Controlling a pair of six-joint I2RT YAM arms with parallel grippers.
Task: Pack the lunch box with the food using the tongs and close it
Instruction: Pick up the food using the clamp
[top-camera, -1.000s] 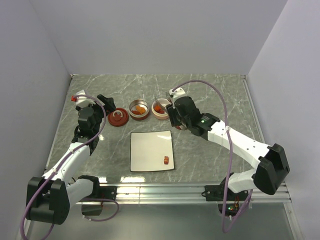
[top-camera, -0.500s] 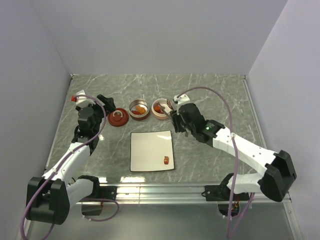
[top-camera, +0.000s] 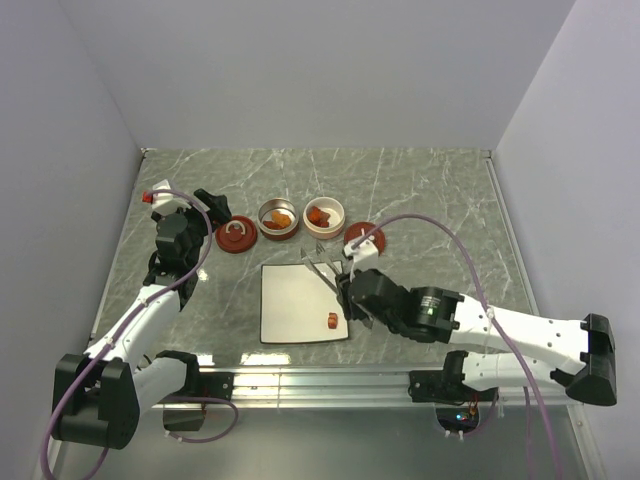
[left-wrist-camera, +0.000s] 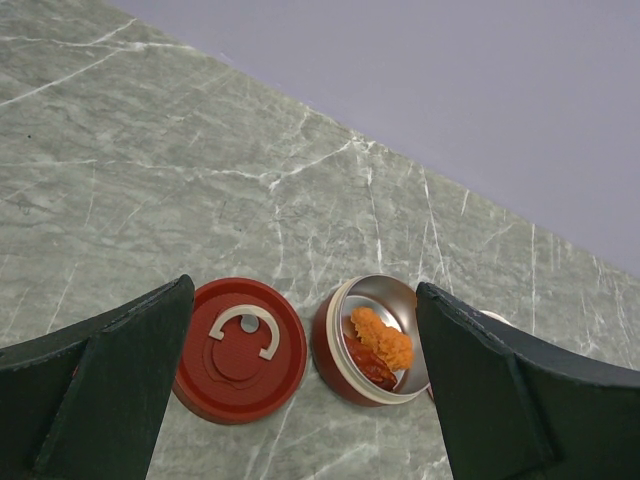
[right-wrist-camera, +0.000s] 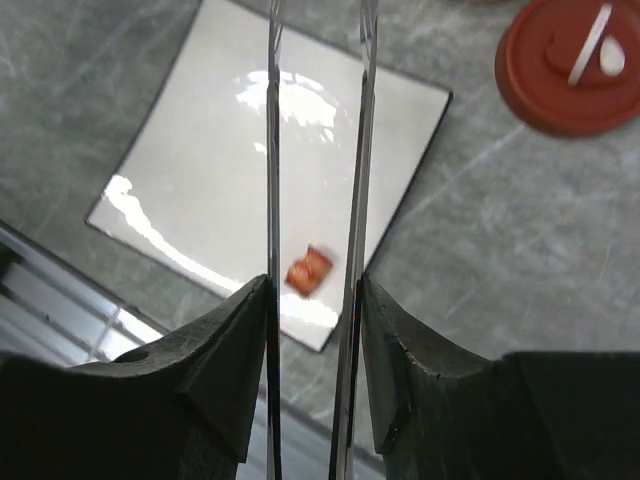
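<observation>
Right wrist view first, since that arm sits nearest me: my right pincer (right-wrist-camera: 314, 300) is closed part-way on the tongs (right-wrist-camera: 272, 150), its two dark fingers (right-wrist-camera: 215, 370) pressing the slim metal arms from outside so that they run almost parallel with a narrow gap between them. Through that gap I see one piece of food (right-wrist-camera: 308, 268), a small orange-red chunk, lying on the white plate (right-wrist-camera: 200, 190) close to its near right corner. The tong tips run out of this frame, so I go to the top external view: there the right arm lies low along the near side of the tabletop (top-camera: 430, 190), and the tongs slant away and to the left, tips just past the far edge of the plate. Whether they touch the tabletop I cannot tell. Just past the plate's far right corner a red lid (top-camera: 363, 237) lies flat, handle up. Farther back two open round tins stand side by side, the left tin (top-camera: 278, 218) holding orange pieces, the right tin (top-camera: 323, 215) red-orange ones. A second red lid (top-camera: 236, 237) lies just beside the left tin. My left pincer (top-camera: 212, 205) hangs by that lid, spread fully wide and holding nothing
</observation>
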